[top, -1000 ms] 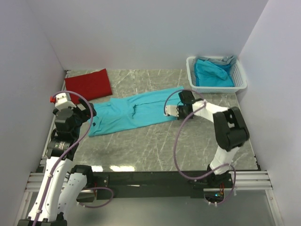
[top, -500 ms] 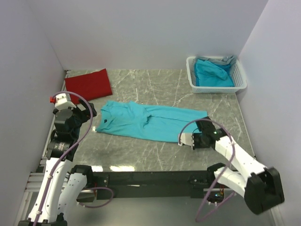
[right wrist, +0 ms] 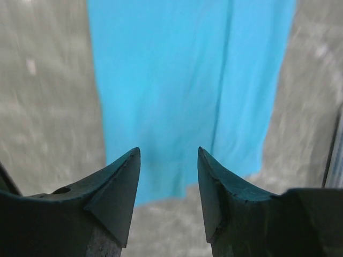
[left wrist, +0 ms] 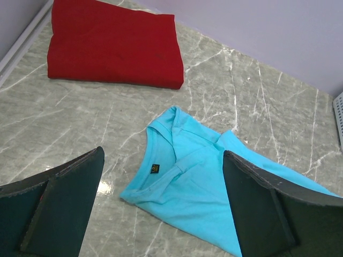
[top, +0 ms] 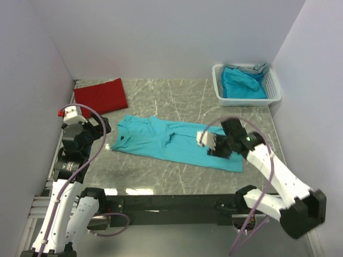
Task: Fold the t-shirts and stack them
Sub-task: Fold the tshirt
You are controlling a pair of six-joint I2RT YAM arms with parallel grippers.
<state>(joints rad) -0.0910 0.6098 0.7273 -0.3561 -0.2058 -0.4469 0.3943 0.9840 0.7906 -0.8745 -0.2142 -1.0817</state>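
Over the hem end of the spread turquoise t-shirt (top: 171, 142) hovers the right gripper (right wrist: 169, 152), jaws parted and empty, probably so the cloth lies flat for folding. Near its collar hangs the left gripper (left wrist: 162, 152), jaws wide, empty. Beyond the collar lies the folded red t-shirt (top: 101, 95), the likely stack base; beyond the hem, a white basket (top: 273, 88) holds more.

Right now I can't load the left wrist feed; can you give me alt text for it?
A turquoise t-shirt lies flat on the grey marble table, collar end in view, framed by the open left tool's two dark fingers, which hold nothing. A folded red t-shirt lies beyond it at upper left.
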